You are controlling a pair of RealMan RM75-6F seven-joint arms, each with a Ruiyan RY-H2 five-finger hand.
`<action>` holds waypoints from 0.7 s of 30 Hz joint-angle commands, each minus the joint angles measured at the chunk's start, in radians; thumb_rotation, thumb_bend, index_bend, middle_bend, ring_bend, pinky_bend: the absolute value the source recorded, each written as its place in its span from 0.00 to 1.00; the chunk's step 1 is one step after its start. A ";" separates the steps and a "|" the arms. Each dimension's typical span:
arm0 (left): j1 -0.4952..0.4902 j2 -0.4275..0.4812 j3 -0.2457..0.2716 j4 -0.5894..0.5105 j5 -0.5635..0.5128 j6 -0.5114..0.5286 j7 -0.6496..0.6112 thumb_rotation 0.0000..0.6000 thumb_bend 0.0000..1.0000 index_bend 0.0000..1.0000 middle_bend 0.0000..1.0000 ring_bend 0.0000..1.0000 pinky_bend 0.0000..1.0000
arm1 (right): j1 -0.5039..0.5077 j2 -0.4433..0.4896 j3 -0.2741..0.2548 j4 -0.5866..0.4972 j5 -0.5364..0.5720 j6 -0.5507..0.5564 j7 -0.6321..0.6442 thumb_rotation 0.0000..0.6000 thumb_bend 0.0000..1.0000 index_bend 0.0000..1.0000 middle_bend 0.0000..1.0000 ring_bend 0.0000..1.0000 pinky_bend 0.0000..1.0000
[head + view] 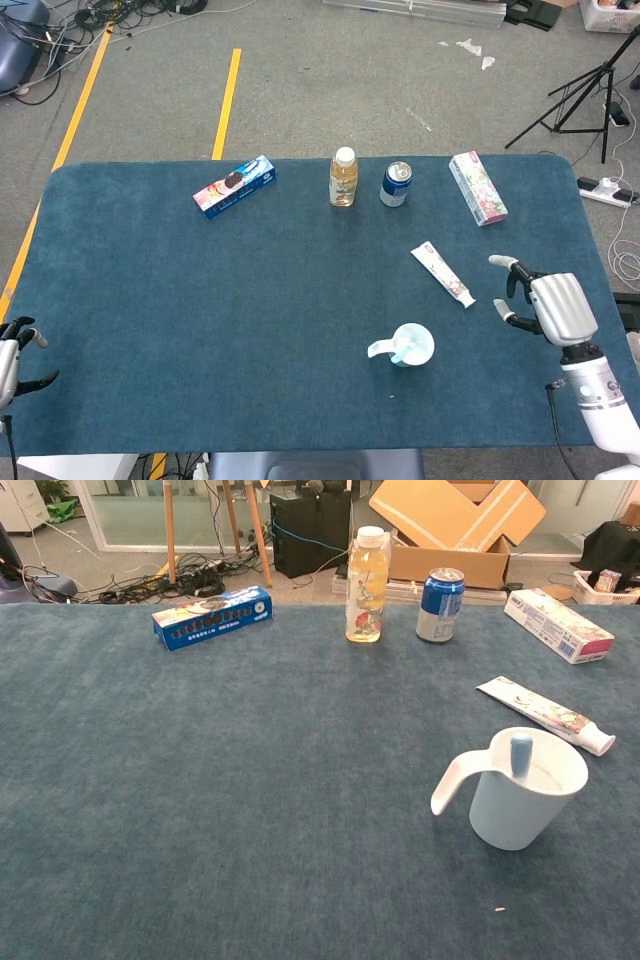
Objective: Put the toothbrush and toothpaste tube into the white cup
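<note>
The white cup (404, 347) (522, 788) stands on the blue table with its handle to the left. A light blue toothbrush (399, 352) (521, 753) leans inside it. The toothpaste tube (442, 274) (545, 713) lies flat just beyond the cup. My right hand (545, 304) hovers to the right of the tube, empty, with its fingers apart; the chest view does not show it. My left hand (14, 355) hovers at the table's near left corner, empty and with its fingers apart.
Along the far edge stand a blue biscuit box (234, 185) (212, 617), a juice bottle (343, 177) (367, 572), a blue can (396, 184) (439, 604) and a toothpaste carton (477, 187) (558, 624). Cardboard boxes (455, 520) lie beyond the table.
</note>
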 commanded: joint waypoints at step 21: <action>-0.002 0.001 0.000 0.000 -0.004 -0.004 0.000 1.00 0.00 0.47 0.25 0.25 0.31 | 0.173 0.042 0.055 0.064 0.385 -0.774 0.270 1.00 0.30 0.07 0.88 0.96 1.00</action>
